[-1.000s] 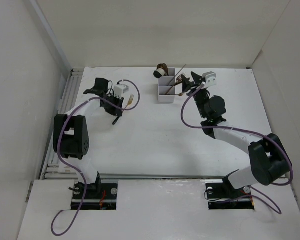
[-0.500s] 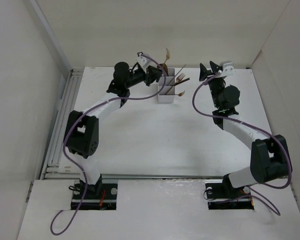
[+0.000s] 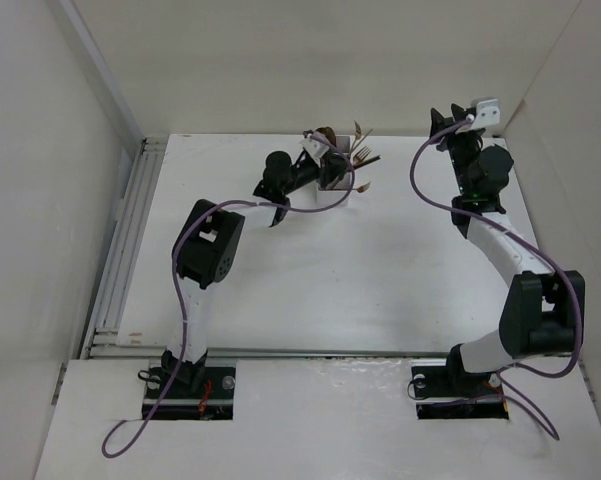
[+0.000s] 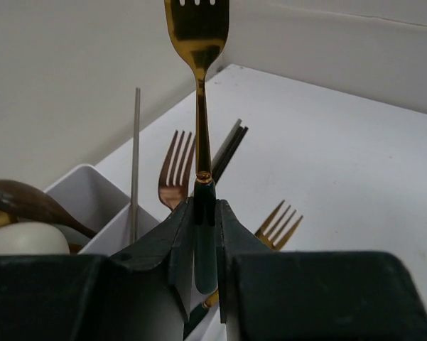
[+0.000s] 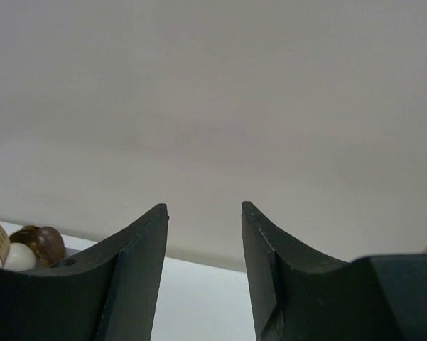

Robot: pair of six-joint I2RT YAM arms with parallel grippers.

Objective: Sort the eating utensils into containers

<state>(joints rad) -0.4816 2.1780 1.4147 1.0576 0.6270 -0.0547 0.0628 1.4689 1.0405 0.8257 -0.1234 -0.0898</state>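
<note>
My left gripper (image 4: 204, 206) is shut on the dark handle of a gold-headed fork (image 4: 197, 32), which stands upright at the white organizer (image 4: 91, 195). From above, the left gripper (image 3: 330, 160) covers part of the organizer (image 3: 332, 197). Behind the held fork, a copper fork (image 4: 175, 169), a gold fork (image 4: 279, 222) and a thin grey chopstick (image 4: 136, 153) stick out of it. A brown spoon (image 4: 25, 199) and a pale spoon (image 4: 21, 238) sit in the left compartment. My right gripper (image 5: 204, 213) is open and empty, raised near the back right (image 3: 442, 122).
White walls enclose the table (image 3: 310, 270) at the back and on both sides. A slotted metal rail (image 3: 120, 260) runs along the left edge. The right wrist view faces the back wall, with spoon bowls (image 5: 30, 247) at its lower left.
The left arm has swung from the table's left side over to the organizer, carrying the gold fork. The right arm has drawn back from the organizer toward the back right.
</note>
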